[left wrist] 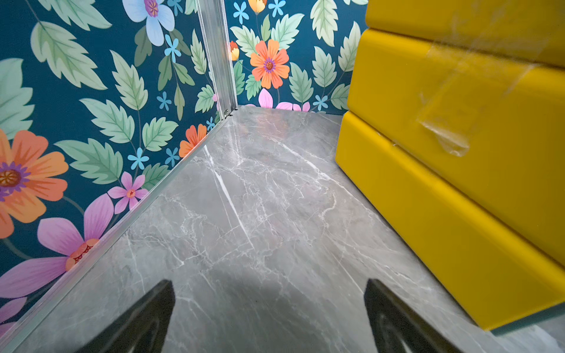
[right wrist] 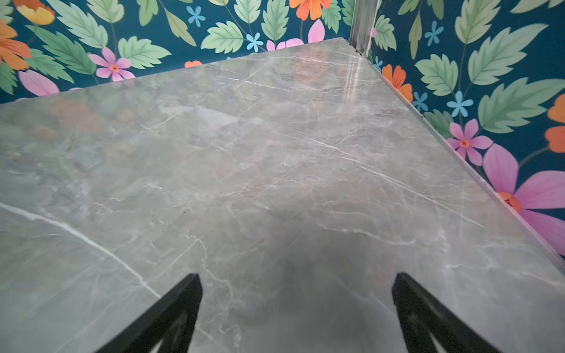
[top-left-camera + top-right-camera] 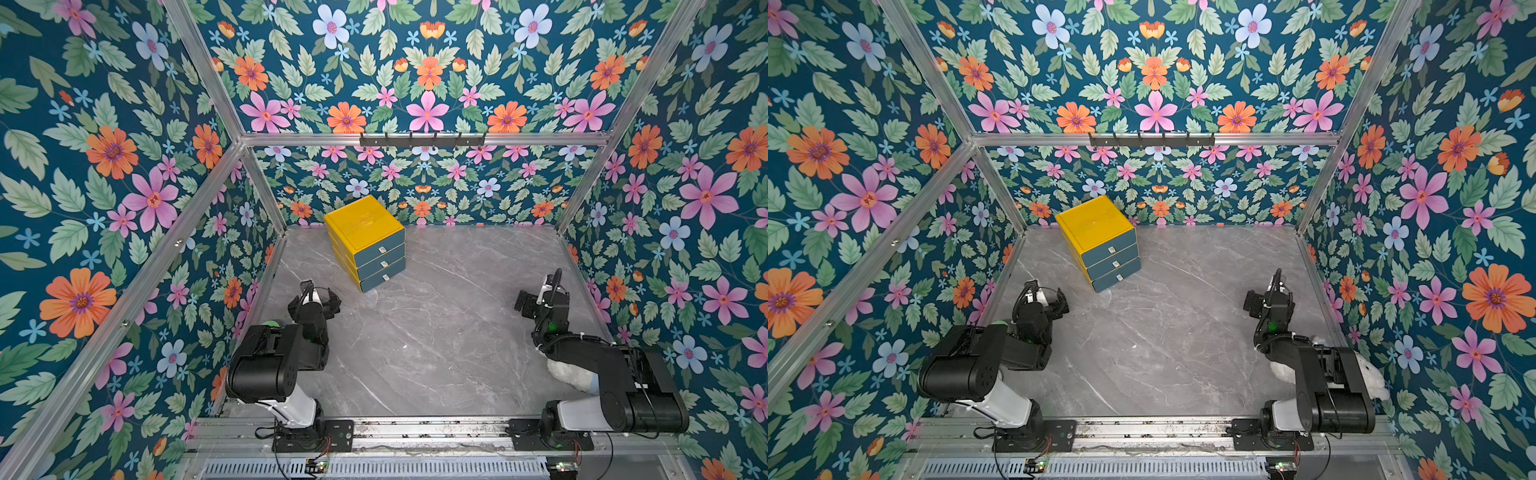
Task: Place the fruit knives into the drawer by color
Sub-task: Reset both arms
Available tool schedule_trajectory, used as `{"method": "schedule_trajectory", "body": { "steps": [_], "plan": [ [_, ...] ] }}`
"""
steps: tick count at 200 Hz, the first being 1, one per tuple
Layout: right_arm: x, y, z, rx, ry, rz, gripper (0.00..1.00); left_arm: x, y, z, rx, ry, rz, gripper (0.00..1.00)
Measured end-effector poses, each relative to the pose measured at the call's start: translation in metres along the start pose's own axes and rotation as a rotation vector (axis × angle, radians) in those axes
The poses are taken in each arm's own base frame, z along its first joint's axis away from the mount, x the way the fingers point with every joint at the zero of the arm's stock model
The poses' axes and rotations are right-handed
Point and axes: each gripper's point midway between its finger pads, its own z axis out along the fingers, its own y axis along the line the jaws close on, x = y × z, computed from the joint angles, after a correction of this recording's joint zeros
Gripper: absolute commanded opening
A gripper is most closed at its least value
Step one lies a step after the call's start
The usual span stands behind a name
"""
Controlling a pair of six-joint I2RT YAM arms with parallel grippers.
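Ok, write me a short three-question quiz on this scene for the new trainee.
1. True or false: all three teal fronts of the drawer are pushed shut.
2. Pick one: what do the fingers of the left gripper hold? A) a pink knife B) a pull tab C) nothing
3. Short answer: how many fruit knives lie in view on the table?

Key: 1 true; 2 C; 3 zero.
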Motion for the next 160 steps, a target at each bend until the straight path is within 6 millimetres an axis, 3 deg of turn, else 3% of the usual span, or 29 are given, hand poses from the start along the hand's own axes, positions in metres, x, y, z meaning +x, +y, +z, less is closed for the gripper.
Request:
{"method": "schedule_trajectory", "body": {
  "steps": [15, 28, 63, 160],
  "plan": [
    [0.008, 0.004, -0.002, -0.038, -0.032, 0.000, 0.99, 0.000, 0.000, 0.000, 0.000, 0.000, 0.000, 0.99],
    [0.027, 0.009, -0.003, -0.064, 0.023, -0.020, 0.99, 0.000, 0.000, 0.000, 0.000, 0.000, 0.000, 0.99],
    [0.004, 0.014, -0.003, -0.079, -0.068, -0.016, 0.99, 0.001, 0.000, 0.000, 0.000, 0.001, 0.000, 0.99],
    [0.002, 0.019, -0.004, -0.088, -0.080, -0.023, 0.99, 0.001, 0.000, -0.001, 0.000, 0.003, 0.001, 0.99]
  ]
}}
